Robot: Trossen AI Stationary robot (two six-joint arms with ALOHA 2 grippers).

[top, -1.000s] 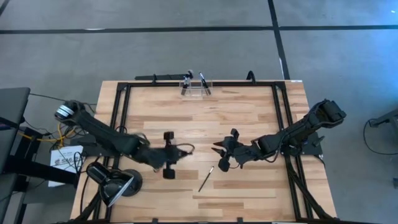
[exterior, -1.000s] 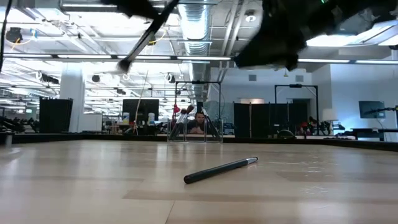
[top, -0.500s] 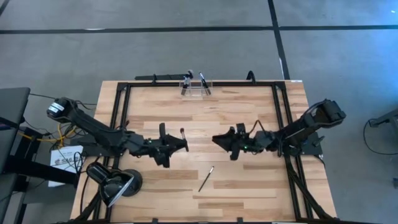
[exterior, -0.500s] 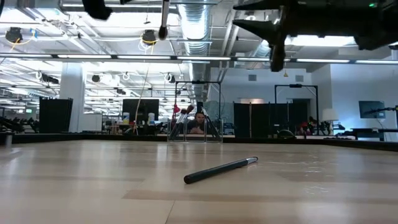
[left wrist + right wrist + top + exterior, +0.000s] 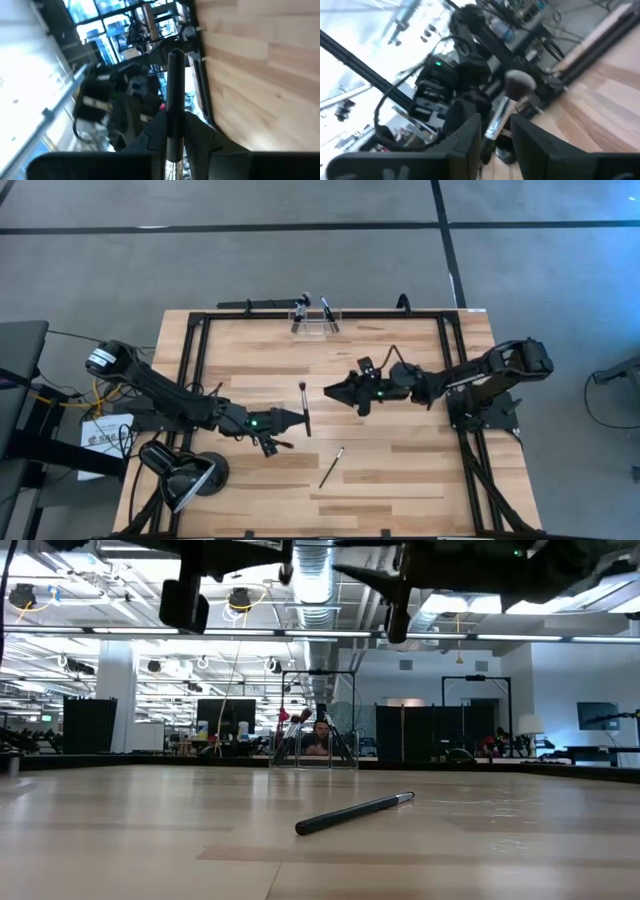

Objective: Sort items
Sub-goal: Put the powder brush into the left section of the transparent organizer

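Observation:
My left gripper [image 5: 301, 420] hovers above the table's middle, shut on a slim dark makeup brush [image 5: 305, 408]. The brush's bristle head [image 5: 302, 387] points toward the far edge. My right gripper [image 5: 328, 392] stands open just right of that head and apart from it. In the right wrist view the head [image 5: 520, 82] and silver ferrule show past the gap between its fingers. A second brush [image 5: 332, 467] lies flat on the wood near the front, also in the low view [image 5: 355, 812]. Other brushes stand in a clear holder [image 5: 315, 320] at the far edge. My left gripper pinches the brush's dark handle [image 5: 175, 117] between its two fingers, nearer the plain end than the bristle head. The fingers reach in level from the table's left and lie across the brush. The brush is held about level, lifted clear of the table.
A black desk lamp [image 5: 185, 475] with a round head sits at the near left corner. A black frame [image 5: 200, 340] runs along the table's left, far and right sides. Bare wood lies around the loose brush.
My left gripper has rolled its wrist and gone a little toward the table's right, so the held brush has turned from hanging head-down to lying about level. My right gripper has gone toward the far edge and the left, coming up beside the brush's head.

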